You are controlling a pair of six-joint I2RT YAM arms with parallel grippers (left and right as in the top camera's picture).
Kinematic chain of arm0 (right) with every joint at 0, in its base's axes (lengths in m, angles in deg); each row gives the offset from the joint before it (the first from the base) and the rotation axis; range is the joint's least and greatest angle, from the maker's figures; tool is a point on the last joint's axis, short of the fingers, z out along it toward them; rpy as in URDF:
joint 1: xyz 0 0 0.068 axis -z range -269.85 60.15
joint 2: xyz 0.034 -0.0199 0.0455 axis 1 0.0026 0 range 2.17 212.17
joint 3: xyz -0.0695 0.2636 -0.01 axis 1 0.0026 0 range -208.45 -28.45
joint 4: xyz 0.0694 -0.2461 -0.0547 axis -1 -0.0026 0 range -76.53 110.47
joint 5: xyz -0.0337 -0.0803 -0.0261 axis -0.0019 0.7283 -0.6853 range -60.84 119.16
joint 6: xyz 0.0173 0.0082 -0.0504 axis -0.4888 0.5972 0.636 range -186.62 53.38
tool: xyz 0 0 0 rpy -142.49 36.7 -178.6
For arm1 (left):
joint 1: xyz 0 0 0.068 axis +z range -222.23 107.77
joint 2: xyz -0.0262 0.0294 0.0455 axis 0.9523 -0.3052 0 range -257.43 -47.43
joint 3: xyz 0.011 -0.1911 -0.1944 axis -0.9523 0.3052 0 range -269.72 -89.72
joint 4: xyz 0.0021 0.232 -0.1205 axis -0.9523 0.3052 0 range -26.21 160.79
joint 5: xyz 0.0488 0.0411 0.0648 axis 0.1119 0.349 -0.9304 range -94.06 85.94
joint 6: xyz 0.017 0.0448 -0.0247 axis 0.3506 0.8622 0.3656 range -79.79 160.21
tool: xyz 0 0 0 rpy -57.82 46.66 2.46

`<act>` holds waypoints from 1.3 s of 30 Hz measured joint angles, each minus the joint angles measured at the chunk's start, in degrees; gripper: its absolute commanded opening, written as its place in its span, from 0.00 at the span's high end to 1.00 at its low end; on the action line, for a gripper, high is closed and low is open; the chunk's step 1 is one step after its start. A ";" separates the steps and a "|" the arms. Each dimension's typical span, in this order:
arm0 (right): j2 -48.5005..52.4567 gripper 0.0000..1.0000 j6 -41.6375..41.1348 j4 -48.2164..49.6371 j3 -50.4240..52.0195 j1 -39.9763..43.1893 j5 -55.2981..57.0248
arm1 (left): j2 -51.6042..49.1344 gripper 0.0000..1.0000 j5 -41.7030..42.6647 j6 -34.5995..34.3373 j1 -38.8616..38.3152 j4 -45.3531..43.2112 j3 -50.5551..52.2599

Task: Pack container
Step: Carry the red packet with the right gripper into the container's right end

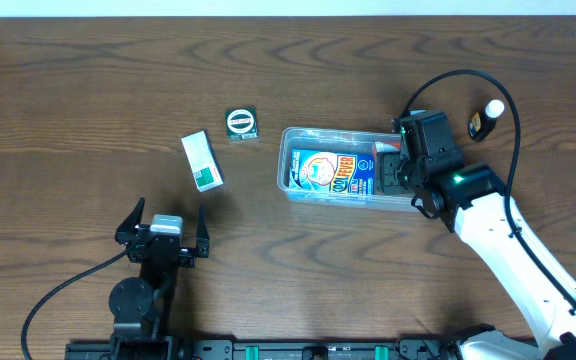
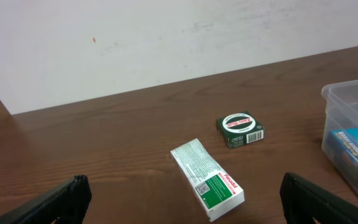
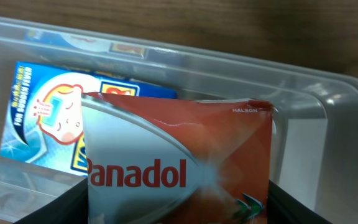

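Over the container (image 1: 284, 165), the right gripper (image 1: 394, 172), partly spread, grasps a red Panadol pack (image 3: 179, 155).

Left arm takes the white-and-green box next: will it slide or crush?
Likely light: the white-and-green box looks like thin card. Lying flat on the smooth table, it may slide when nudged. A hard pinch could dent it.

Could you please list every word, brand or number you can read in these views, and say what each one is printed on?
"Panadol": on the red and white box, right wrist view.
"HALSON": tiny, at that box's top corner.
"FOR SUDDEN FEVER", seemingly, blurred: on the blue box in the container.
White and green box: print too small to read.
Dark green box: round label unreadable.
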 measured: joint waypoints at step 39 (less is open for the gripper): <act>12.96 0.36 -3.06 1.20 -0.28 0.90 5.29 | -0.02 0.02 0.00 0.00 0.00 0.00 0.00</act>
